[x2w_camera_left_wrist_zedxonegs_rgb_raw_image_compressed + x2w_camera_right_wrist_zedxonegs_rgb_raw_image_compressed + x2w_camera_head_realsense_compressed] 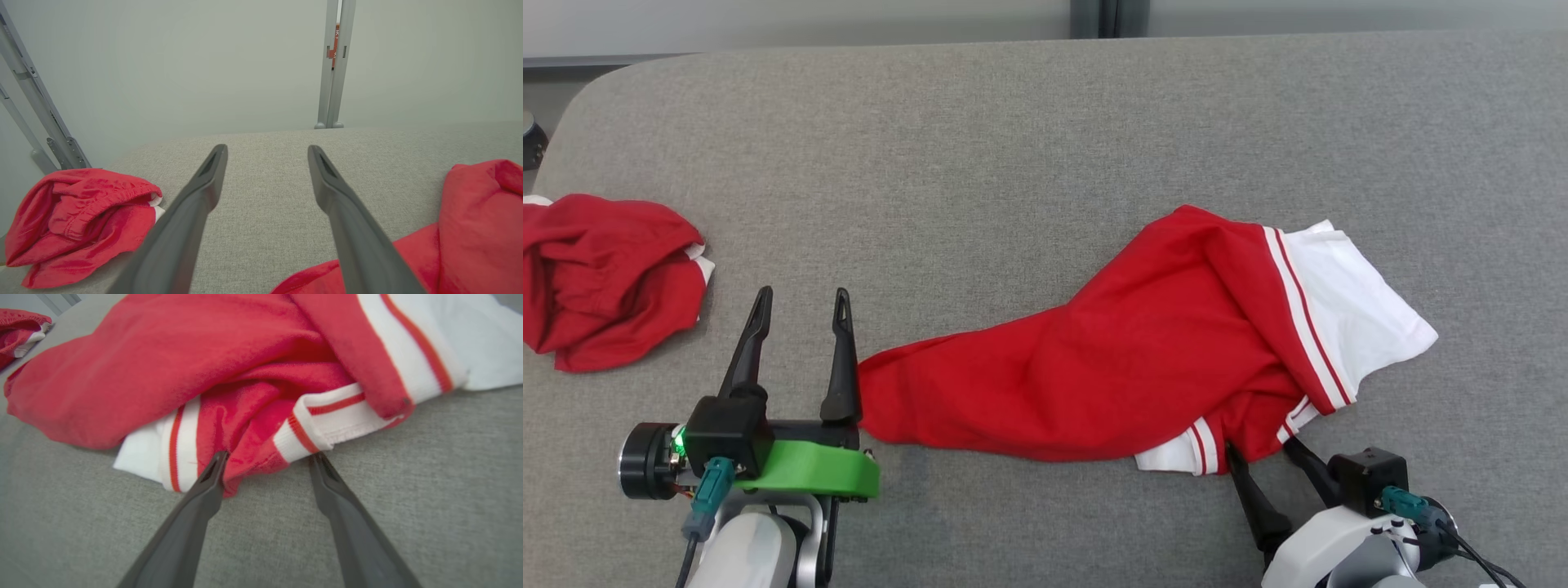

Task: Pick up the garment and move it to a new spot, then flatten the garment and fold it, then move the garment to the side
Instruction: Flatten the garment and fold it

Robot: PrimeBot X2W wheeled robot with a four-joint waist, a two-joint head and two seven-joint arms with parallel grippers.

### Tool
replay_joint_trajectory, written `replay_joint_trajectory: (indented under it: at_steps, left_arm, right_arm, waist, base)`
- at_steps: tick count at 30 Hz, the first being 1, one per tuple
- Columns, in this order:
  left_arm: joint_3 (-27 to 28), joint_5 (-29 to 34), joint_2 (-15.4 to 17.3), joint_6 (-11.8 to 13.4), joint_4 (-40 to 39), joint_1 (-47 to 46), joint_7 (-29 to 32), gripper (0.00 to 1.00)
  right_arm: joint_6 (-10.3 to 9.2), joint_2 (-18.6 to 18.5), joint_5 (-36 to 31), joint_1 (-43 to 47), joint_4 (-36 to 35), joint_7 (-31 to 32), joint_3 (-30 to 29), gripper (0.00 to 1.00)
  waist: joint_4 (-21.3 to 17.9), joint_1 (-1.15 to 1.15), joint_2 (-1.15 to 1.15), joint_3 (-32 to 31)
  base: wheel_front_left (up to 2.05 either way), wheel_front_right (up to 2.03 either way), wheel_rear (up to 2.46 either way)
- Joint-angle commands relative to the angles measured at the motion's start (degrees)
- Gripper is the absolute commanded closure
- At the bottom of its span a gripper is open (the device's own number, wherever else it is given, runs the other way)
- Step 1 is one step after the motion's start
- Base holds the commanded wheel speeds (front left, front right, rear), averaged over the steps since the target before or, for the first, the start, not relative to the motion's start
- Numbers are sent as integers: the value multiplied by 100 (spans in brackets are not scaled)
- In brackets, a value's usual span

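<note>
Garment (pixel 1143 367): red, with white panels and red-striped white bands. It lies stretched out and rumpled on the grey tabletop (pixel 1013 147), with its narrow red end toward the robot's left and its white part at the opposite end.

Left gripper (pixel 803 291): sits at the garment's narrow end, with the green mount and pale forearm behind it. The fingers (pixel 843 359) point away from the robot and lie low along the cloth surface. They are spread wide with nothing held between them. The finger nearer the garment is just beside the red tip; I cannot tell if they touch. In the left wrist view (pixel 265 149) the red cloth (pixel 470 228) shows on both sides of that same finger.

Right gripper (pixel 1259 445): at the garment's near edge, under the striped bands, with the forearm slanting in toward the cloth. In the right wrist view (pixel 269 454) the fingers are spread wide. One tip (pixel 216 465) meets a red fold (pixel 163 367) and the other stops just short of a white band. Nothing is clamped.

Second red bundle (pixel 605 278): crumpled, well apart from the garment, beyond its narrow end.
</note>
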Motion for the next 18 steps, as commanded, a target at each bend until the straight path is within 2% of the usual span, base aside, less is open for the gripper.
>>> replay_joint_trajectory:
  at_steps: [1, 2, 3, 8, 13, 18]
  left_arm:
    - [32, 40, -17, -36, 11, -100, -1, 0]
    - [37, 59, -37, -48, 18, -117, -1, 0]
    - [40, 73, -57, -68, 29, -125, -1, 0]
    - [103, 141, -115, -102, 50, -137, -1, 0]
    - [229, 183, -155, -130, 30, -12, -1, 0]
    - [302, 232, -216, -163, -5, 24, -1, 0]
  right_arm:
    - [-8, 28, 71, -90, 149, 17, 3, 0]
    - [-8, 36, 94, -152, 244, 12, 15, 74]
    - [-8, 50, 123, -191, 288, -34, 44, 100]
    - [-8, -78, 277, -233, -110, -406, 98, 100]
    - [-8, -347, 285, -227, -1084, -553, 85, 100]
    - [-8, -658, 246, -272, -2069, -410, -91, 100]
  waist:
    - [15, 0, 0, 29]
    - [28, 0, 0, 40]
    - [42, 0, 0, 48]
    - [56, 0, 0, 55]
    - [-31, 0, 0, 15]
    - [-95, 0, 0, -48]
  base:
    - [0, 0, 0]
    - [0, 0, 0]
    - [0, 0, 0]
    - [0, 0, 0]
    - [0, 0, 0]
    - [0, 0, 0]
